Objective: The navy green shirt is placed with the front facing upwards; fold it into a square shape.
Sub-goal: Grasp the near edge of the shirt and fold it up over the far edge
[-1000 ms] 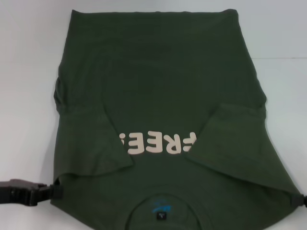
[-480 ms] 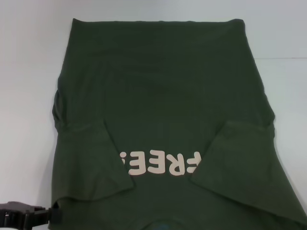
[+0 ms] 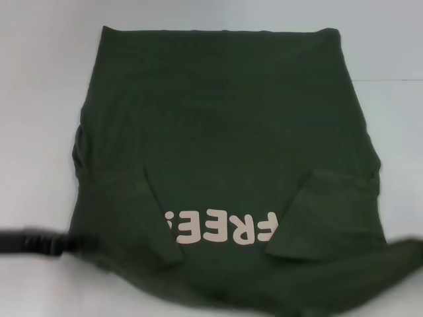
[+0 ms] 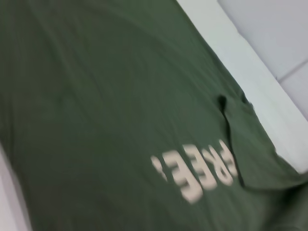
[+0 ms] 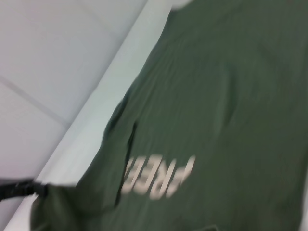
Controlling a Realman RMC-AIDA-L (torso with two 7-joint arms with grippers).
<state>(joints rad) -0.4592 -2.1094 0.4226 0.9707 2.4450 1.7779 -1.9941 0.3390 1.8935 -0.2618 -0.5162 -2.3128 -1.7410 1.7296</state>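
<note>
a navy green shirt (image 3: 225,145) lies spread over most of a white table (image 3: 39,99), its straight hem toward the far edge and its collar end toward the near edge, where the cloth rises off the surface. both short sleeves are folded inward across the chest, the left sleeve (image 3: 142,211) and the right sleeve (image 3: 327,211) flanking cream block lettering (image 3: 221,228) that reads upside down from the robot's side. the near part of the shirt is lifted and bunched, with the near-right corner pulled up toward the table's near-right corner into a raised point.

the left gripper (image 3: 76,243) reaches in from the table's left edge, a dark arm low over the surface, its tip meeting the shirt's near-left corner; the cloth there is drawn taut toward it, and it appears clamped on the shirt's edge, though motion blur hides the fingers themselves. in the right wrist view the same left gripper (image 5: 33,188) shows far off as a dark bar touching the lifted corner of the shirt (image 5: 211,125). the right gripper is not seen in any view, and whether it is pinching the raised near-right corner cannot be told.

the left wrist view looks across the shirt (image 4: 106,110) toward the lettering (image 4: 197,168) and the folded right sleeve (image 4: 250,144), with the table's pale edge (image 4: 250,72) beyond.
</note>
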